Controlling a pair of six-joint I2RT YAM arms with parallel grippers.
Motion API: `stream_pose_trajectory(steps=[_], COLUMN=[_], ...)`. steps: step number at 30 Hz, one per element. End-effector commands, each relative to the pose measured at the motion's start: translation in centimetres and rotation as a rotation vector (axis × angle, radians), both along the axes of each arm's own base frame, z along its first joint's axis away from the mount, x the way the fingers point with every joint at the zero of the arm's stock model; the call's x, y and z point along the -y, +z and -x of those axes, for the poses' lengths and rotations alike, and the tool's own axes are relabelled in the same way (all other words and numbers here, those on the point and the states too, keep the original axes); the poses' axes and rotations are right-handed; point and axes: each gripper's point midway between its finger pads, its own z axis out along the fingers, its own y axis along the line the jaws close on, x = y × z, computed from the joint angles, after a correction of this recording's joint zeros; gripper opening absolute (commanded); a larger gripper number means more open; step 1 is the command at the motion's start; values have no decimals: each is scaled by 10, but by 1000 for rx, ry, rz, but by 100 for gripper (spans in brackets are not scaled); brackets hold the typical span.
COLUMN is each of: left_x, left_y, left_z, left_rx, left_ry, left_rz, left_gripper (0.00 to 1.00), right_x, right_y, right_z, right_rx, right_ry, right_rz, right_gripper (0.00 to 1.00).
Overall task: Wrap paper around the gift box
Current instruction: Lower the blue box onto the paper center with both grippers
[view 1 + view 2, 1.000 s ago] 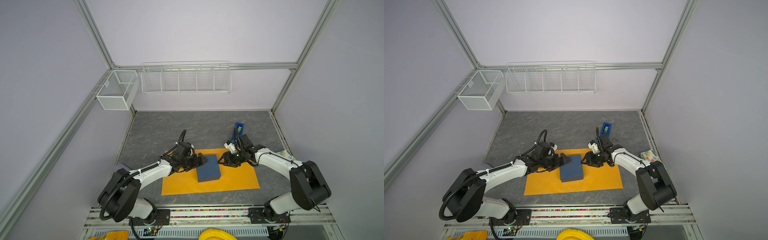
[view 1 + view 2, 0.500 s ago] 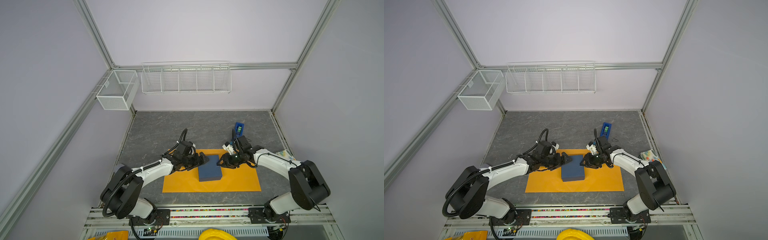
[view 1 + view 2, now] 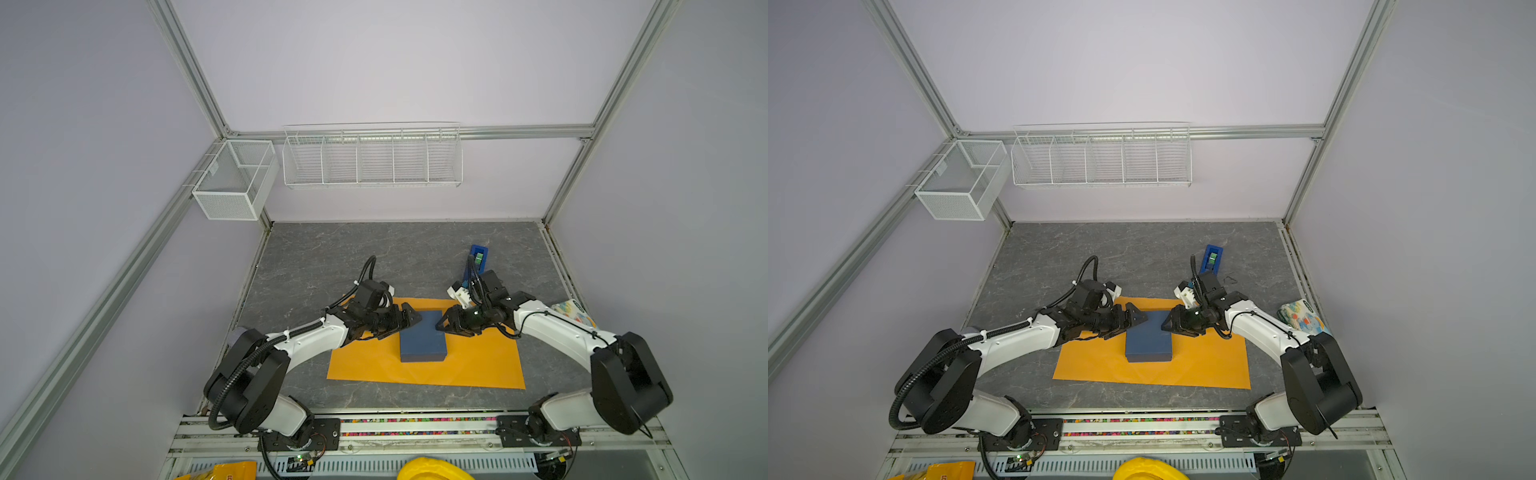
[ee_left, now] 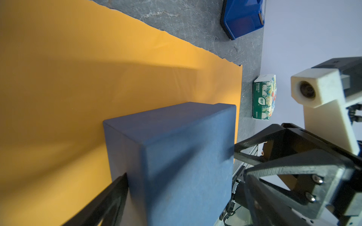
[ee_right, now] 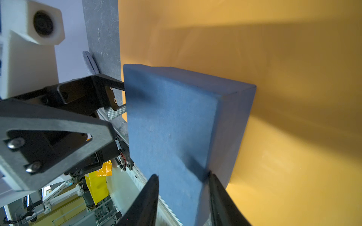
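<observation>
- Left gripper (image 3: pixel 406 323) gapes wide at the gift box (image 3: pixel 423 340), one finger (image 4: pixel 113 195) beside its side wall.
- Right gripper (image 3: pixel 443 326) stands half-parted astride the gift box's edge; whether it clamps cannot be told.

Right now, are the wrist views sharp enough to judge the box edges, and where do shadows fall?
Left wrist view: the gift box looks soft up close, broad shadow bands cross the paper. Right wrist view: box edges read clearly, shadows also streak the paper. Both top views: even light, no glare.
</observation>
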Motion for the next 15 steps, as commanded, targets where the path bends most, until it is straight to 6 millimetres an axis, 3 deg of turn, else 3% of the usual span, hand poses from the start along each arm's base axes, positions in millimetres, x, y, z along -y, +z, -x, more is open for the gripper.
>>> stream_pose_trajectory(steps=[1,5,9,15], left_x=[15,17,11,14], left_y=[17,19,8,5], left_z=[-6,-7,-7,-5], left_rx=[26,29,14,2], left_ry=[-25,-25,-14,-24], left_rz=[64,67,18,34], left_gripper=[92,92,92,92], right_x=[3,6,17,4], right_y=[1,-2,-17,-24], right_z=[8,8,8,8], right_rx=[-13,-12,-15,-54], right_ry=[0,-7,-20,-17], right_rz=[8,29,110,39], right_gripper=[44,45,47,46])
